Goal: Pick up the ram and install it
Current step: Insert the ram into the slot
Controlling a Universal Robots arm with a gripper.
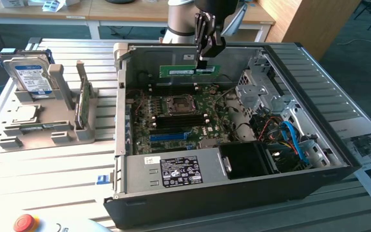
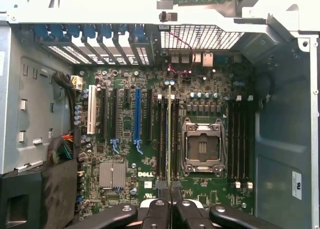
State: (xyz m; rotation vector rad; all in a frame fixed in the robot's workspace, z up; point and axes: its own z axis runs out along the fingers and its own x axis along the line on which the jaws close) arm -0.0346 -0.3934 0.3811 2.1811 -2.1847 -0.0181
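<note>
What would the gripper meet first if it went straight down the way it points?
The gripper, shut on the ram, points down into the open case. The ram's lower edge would likely meet the memory slots beside the CPU socket first; depth leaves the exact slot unclear.

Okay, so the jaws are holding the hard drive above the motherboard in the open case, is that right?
Not quite. The jaws are shut on the ram, a thin green stick, not the hard drive, which stands in the grey rack at the exterior view's left. The exterior view shows this. The rest holds: it is above the motherboard in the open case.
</note>
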